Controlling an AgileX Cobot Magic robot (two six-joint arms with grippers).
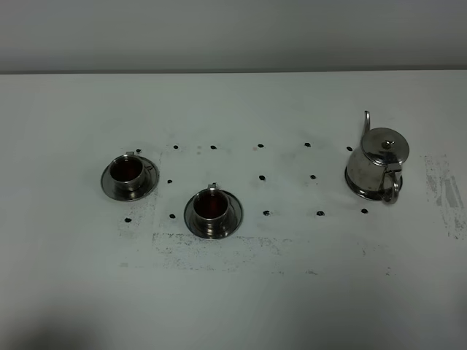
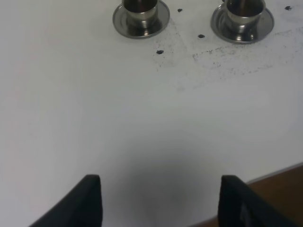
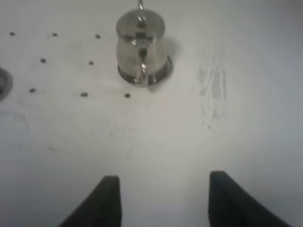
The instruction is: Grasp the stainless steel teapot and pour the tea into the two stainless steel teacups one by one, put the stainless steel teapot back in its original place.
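On the white, matte table (image 1: 233,306) stand three shiny steel vessels: one round-bellied stainless steel teapot (image 1: 377,169) and two small stainless steel teacups, each on its own round steel saucer. The teapot sits upright on its flared base on the right side of the exterior view, well apart from the cups, with its thin curved spout pointing away from the camera, its loop handle toward the near edge and its knobbed lid closed. The left teacup (image 1: 128,173) and the nearer teacup (image 1: 212,208) stand on the left half, near each other but not touching, and each holds dark reddish-brown tea (image 1: 211,206). A grid of about fifteen small black dots (image 1: 262,178) marks the tabletop, and scuffed grey speckles roughen the surface below the cups and to the right of the pot. No writing or brand shows anywhere. The left gripper (image 2: 161,201) hangs over bare table with its dark jaws spread wide and holding nothing; the right gripper (image 3: 163,201) is likewise spread wide and empty, facing the teapot from a distance.
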